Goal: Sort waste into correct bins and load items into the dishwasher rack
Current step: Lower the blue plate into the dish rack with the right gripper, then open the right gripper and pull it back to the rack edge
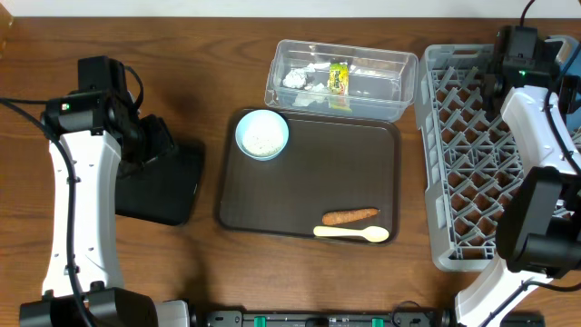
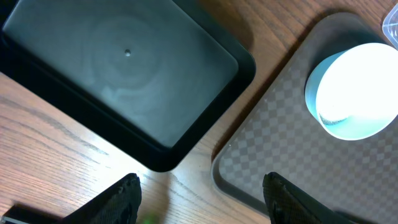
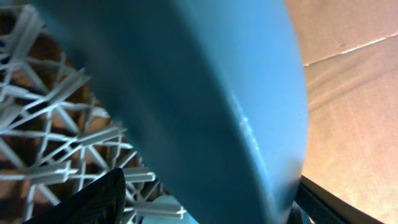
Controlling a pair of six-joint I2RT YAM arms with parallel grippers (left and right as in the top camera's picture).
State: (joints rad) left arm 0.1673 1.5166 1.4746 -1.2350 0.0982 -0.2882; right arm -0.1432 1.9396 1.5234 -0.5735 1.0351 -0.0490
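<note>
1. Two fingers of the left gripper (image 2: pixel 202 190) stand apart with nothing between them, over bare wood between the shallow black tray (image 2: pixel 124 68) and the brown serving tray (image 1: pixel 309 182).
2. On the serving tray sit a pale blue bowl (image 1: pixel 262 133), a carrot piece (image 1: pixel 350 216) and, just beside it, a cream spoon (image 1: pixel 351 233). The bowl looks light and rigid, best pinched at its rim. The flat-lying spoon offers little to grip.
3. Behind them, the clear tub (image 1: pixel 399 86) holds crumpled paper (image 1: pixel 297 78) and a yellow-green wrapper (image 1: pixel 339 76).
4. Over the dishwasher rack (image 1: pixel 472 163), the right gripper (image 3: pixel 208 202) has its jaws spread. Lattice shows between one finger and the dark blue plate (image 3: pixel 205 93), so the plate is not clamped. It looks stiff, glossy, probably slippery and breakable, and is best taken by its rim.
5. Glare whites out the bowl's contents in the left wrist view. The right arm hides part of the plate from overhead, and whether it sits among the pegs cannot be told.
</note>
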